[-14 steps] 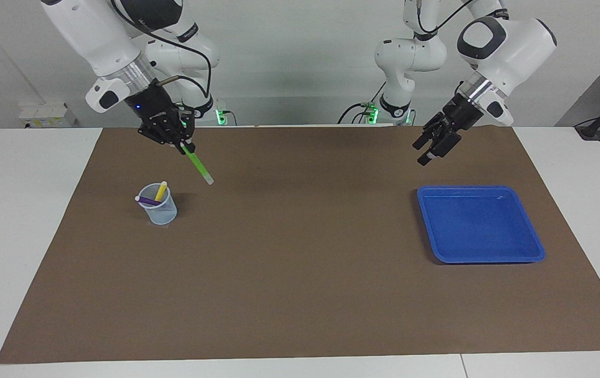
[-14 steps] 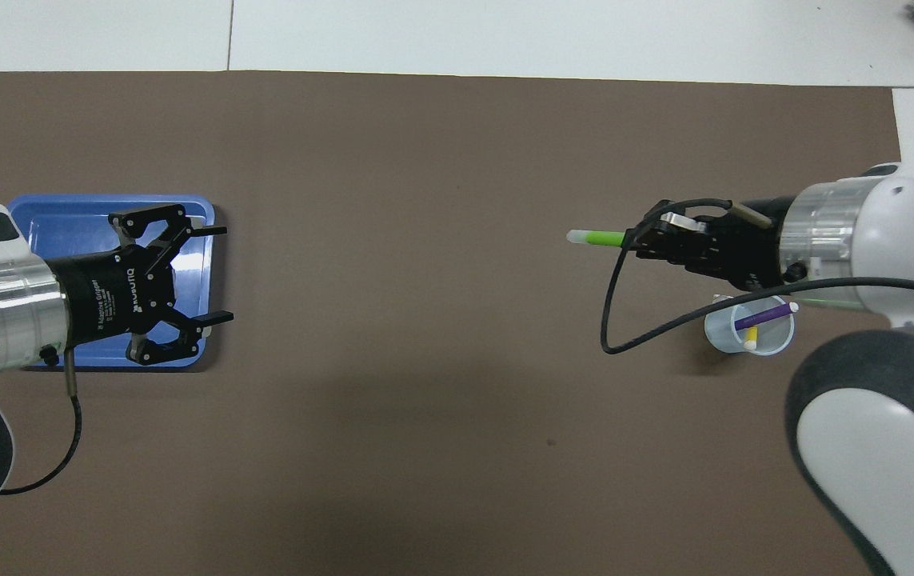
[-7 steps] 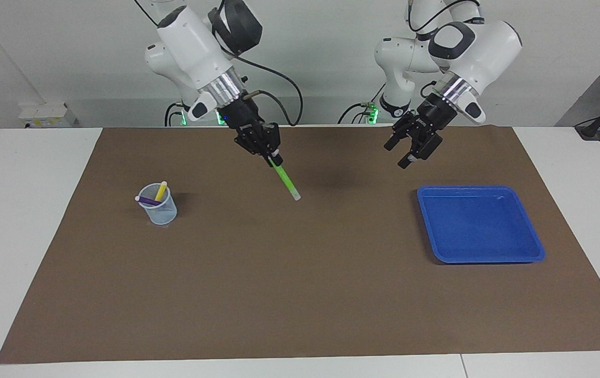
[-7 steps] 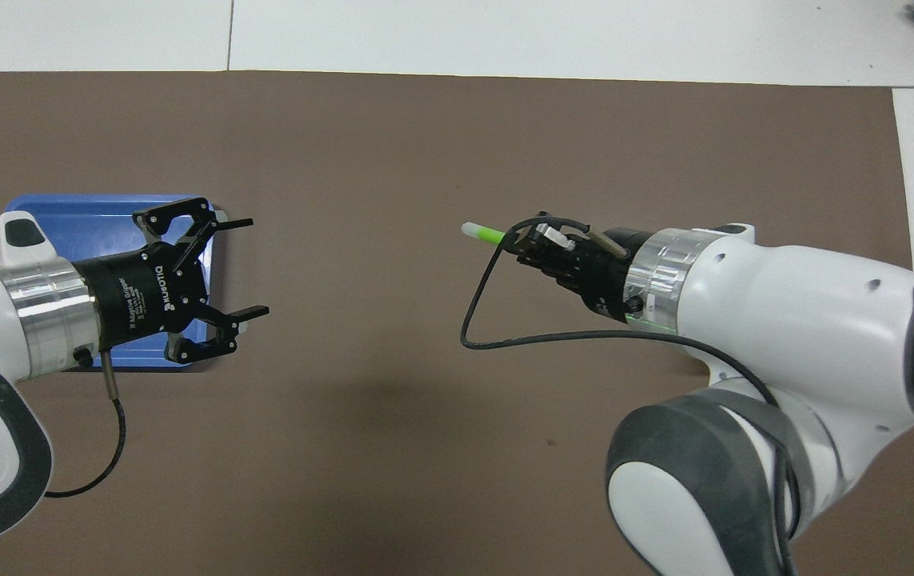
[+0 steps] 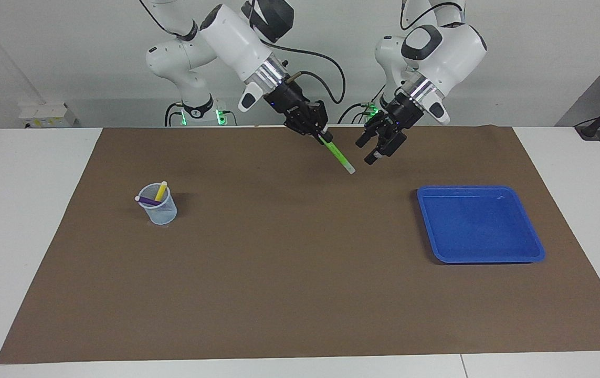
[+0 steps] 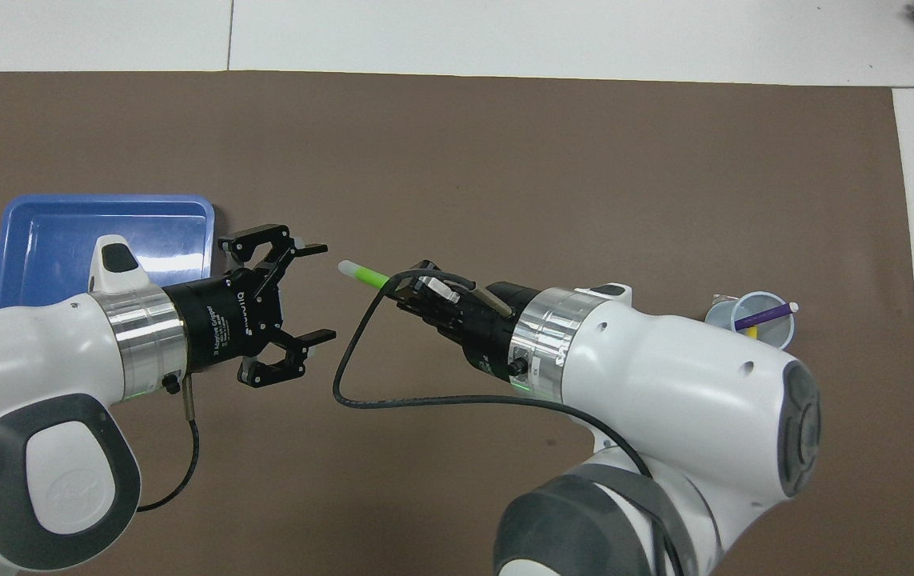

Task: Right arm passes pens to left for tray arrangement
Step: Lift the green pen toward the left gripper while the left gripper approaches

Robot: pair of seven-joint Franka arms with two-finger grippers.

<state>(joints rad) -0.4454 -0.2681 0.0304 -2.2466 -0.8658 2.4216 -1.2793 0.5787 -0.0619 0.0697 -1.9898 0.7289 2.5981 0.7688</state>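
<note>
A: Listing item one: the right gripper is clamping the green marker pen by its upper end, fingers closed tight on the barrel, the pale tip slanting down over the middle of the brown mat.

B: Differing how from a second ago?

A: It was hanging just beside the mesh cup then; it is now sitting over the mat's centre, having carried the pen toward the left arm's end of the table.

B: Item two?

A: The left gripper is standing with its fingers spread wide and holding nothing. It has come away from over the blue tray and is now facing the pen's pale tip, close to it but apart.

B: Remaining stock?

A: The purple pen and the yellow pen are leaning in the mesh cup toward the right arm's end, unchanged. The blue tray is lying flat toward the left arm's end, holding no pens, in the same spot as before.
</note>
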